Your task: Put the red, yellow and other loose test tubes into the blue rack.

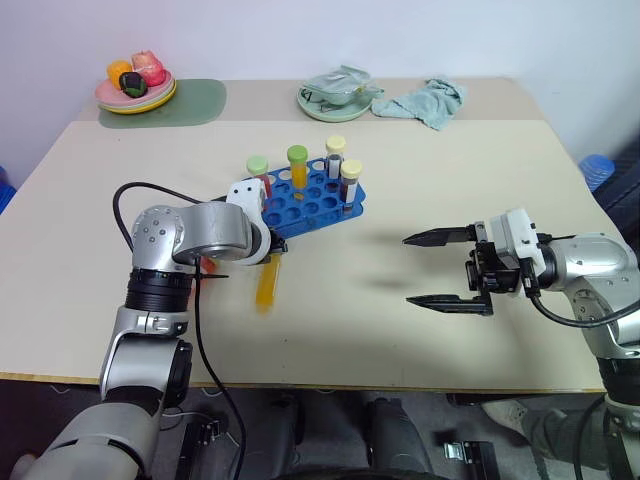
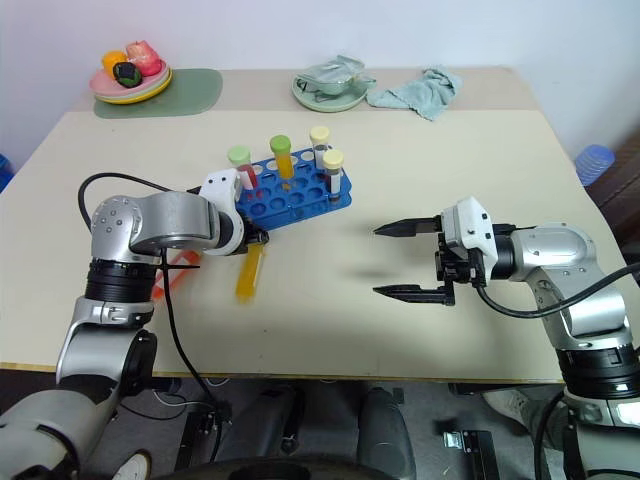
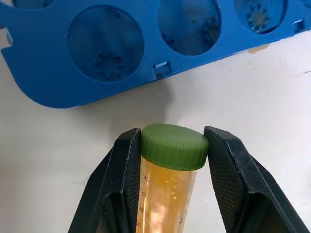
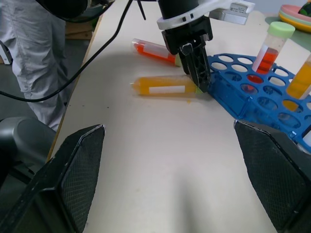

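A yellow-orange test tube (image 1: 267,283) with a green cap (image 3: 174,145) is held a little above the table just in front of the blue rack (image 1: 318,203). My left gripper (image 3: 174,146) is shut on its cap end, pointing steeply down. A second loose tube with orange-red liquid (image 4: 152,50) lies on the table beside my left wrist. Several capped tubes stand upright in the rack, among them a red one with a light-green cap (image 1: 259,172) and a yellow one with a green cap (image 1: 297,165). My right gripper (image 1: 407,270) hovers open to the right of the rack, holding nothing.
A plate of toy fruit (image 1: 135,88) on a green mat sits at the far left corner. A pale green dish (image 1: 335,95) and a crumpled cloth (image 1: 425,100) lie at the far edge. A cable loops from my left arm over the table.
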`<state>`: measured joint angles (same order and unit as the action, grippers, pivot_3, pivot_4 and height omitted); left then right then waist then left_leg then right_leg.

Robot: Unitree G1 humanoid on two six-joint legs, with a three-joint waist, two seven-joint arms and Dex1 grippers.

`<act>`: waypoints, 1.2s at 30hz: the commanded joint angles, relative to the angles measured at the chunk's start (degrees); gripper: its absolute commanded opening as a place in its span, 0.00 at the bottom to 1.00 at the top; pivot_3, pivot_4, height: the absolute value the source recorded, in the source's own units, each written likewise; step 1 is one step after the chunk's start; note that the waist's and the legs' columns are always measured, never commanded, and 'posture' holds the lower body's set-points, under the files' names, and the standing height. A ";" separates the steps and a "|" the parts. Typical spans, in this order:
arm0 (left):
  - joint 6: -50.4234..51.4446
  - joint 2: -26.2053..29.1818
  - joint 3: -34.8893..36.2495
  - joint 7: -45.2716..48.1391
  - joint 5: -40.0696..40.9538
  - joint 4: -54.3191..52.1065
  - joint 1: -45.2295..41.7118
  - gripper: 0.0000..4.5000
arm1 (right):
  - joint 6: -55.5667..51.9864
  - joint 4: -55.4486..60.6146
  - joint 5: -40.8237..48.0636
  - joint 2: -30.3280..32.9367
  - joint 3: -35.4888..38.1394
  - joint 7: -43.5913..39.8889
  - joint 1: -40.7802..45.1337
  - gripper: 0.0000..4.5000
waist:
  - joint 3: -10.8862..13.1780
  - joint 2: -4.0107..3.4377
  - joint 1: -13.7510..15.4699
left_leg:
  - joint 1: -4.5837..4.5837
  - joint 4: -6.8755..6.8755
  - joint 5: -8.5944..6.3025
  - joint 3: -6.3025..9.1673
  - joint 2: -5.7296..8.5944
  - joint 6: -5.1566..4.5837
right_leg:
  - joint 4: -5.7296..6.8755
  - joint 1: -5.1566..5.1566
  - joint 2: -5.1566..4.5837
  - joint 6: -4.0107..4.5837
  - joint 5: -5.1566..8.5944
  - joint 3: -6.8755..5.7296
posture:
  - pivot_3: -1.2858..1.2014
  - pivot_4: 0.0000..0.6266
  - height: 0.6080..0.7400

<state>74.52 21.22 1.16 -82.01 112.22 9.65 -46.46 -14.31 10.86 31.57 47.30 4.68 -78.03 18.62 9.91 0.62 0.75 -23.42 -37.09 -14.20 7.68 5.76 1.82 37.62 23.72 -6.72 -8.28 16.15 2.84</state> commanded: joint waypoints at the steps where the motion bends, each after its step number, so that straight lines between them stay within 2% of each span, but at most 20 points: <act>1: 0.93 1.40 -0.39 6.18 0.78 -3.11 -1.11 0.42 | 0.58 -0.20 0.32 0.31 0.31 -0.56 0.93 0.97 | 0.00 0.00 -0.01 | 0.00 0.00 0.00 0.00 0.00 0.00 | 0.00 0.00 0.00 0.00 0.00 0.00 | 0.52 0.24 1.00; 7: -0.72 6.38 -3.45 12.73 0.78 -7.35 -3.43 0.42 | 0.30 -0.74 0.29 0.31 0.28 -0.71 1.94 0.97 | 0.01 0.01 -0.09 | 0.00 0.02 0.00 0.00 0.00 0.00 | 0.01 0.01 0.01 0.00 0.00 0.00 | 0.52 0.24 1.00; 12: -1.34 13.56 -5.76 18.96 -1.39 -12.26 -11.05 0.42 | 0.01 -0.86 0.45 0.44 0.52 -0.69 2.25 0.97 | 0.03 0.05 -0.07 | -0.03 0.01 0.00 0.00 -0.01 0.00 | -0.01 0.02 0.02 0.00 0.00 0.00 | 0.52 0.24 1.00; 17: -3.57 16.16 -5.47 32.38 -16.27 -18.91 -14.29 0.42 | -0.05 -2.18 0.17 -0.17 0.18 -0.28 3.87 0.97 | 0.02 0.03 -0.08 | -0.03 0.02 0.00 -0.02 0.01 0.00 | -0.02 0.00 0.02 0.00 0.00 -0.01 | 0.52 0.24 1.00; 20: -13.69 16.94 -7.09 49.16 -35.16 -26.65 -12.29 0.42 | -0.08 -2.92 0.14 -1.02 0.04 0.53 4.79 0.97 | 0.03 0.04 -0.15 | -0.03 0.05 0.00 -0.03 0.00 0.00 | -0.04 0.01 0.03 0.00 0.00 -0.02 | 0.52 0.24 1.00; 23: -25.00 16.36 -7.86 62.18 -49.07 -29.83 -7.45 0.42 | -0.61 -3.31 -0.15 -1.77 0.17 2.12 5.15 0.97 | 0.01 0.01 -0.12 | -0.03 0.08 0.00 -0.09 -0.02 0.00 | -0.08 0.00 0.03 0.00 0.00 -0.01 | 0.52 0.24 1.00; 26: -39.89 15.36 -10.07 74.89 -63.63 -30.74 0.78 0.42 | -3.18 -2.88 -1.95 -2.96 0.70 8.87 4.88 0.97 | 0.00 0.00 -0.27 | -0.01 0.09 0.00 -0.11 -0.05 0.00 | -0.11 -0.02 0.04 0.00 0.00 -0.01 | 0.52 0.24 1.00; 30: -55.62 10.37 -11.53 87.80 -75.41 -26.50 8.18 0.42 | -6.20 -1.84 -3.61 -3.38 1.90 16.07 4.25 0.97 | 0.03 0.03 0.15 | -0.05 0.08 -0.01 -0.10 -0.06 -0.02 | -0.17 -0.02 0.03 0.01 0.00 -0.01 | 0.52 0.24 1.00; 36: -71.31 0.43 -11.22 99.88 -84.96 -13.22 11.94 0.42 | -9.08 0.63 -4.24 -3.59 2.82 22.95 3.69 0.97 | 0.03 0.04 0.02 | -0.08 0.01 -0.06 -0.02 0.01 -0.12 | -0.38 -0.17 -0.03 -0.02 -0.02 -0.11 | 0.52 0.24 1.00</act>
<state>7.66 22.49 -10.92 15.40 29.47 -4.80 -34.06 -23.39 8.54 27.20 43.69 5.54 -56.21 22.26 9.94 0.65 0.76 -23.50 -37.06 -14.26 7.66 5.77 1.70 37.25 23.56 -6.75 -8.30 16.13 2.73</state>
